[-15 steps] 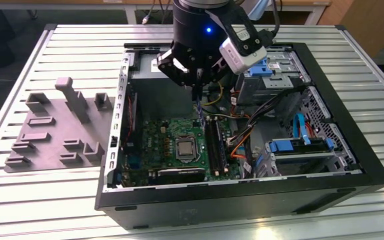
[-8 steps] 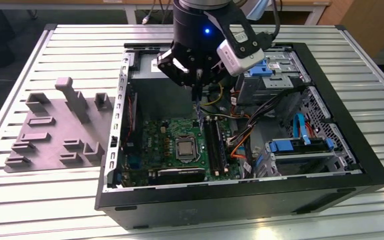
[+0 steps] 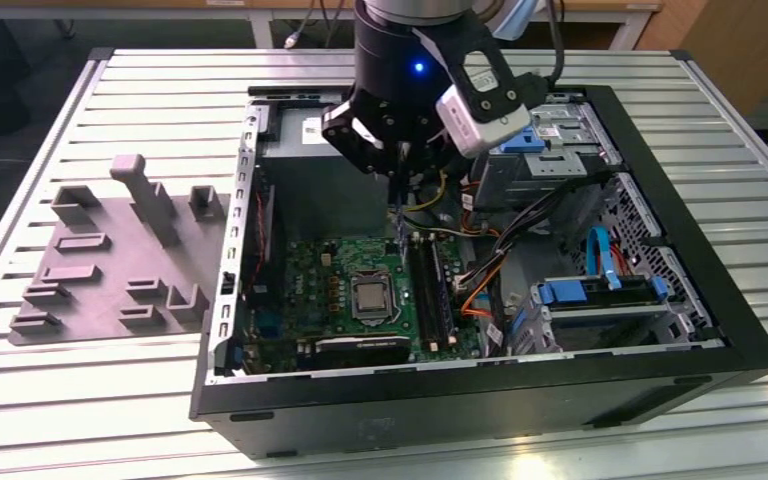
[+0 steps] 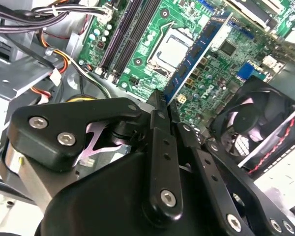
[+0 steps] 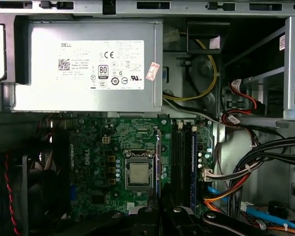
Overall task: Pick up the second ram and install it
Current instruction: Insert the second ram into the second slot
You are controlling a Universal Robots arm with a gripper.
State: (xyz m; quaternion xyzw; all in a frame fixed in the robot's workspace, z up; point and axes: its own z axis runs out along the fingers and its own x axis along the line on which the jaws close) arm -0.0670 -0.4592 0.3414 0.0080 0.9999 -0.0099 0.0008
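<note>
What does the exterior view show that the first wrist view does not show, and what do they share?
Exterior view alone: the whole open computer case lying on a slatted metal table, a grey holder block at the exterior view's left of the case, and the arm's hand hanging over the case with a thin memory stick reaching down from it.

First wrist view alone: the labelled face of the power supply.

Both: the green motherboard, its processor socket, and the long black memory slots.
</note>
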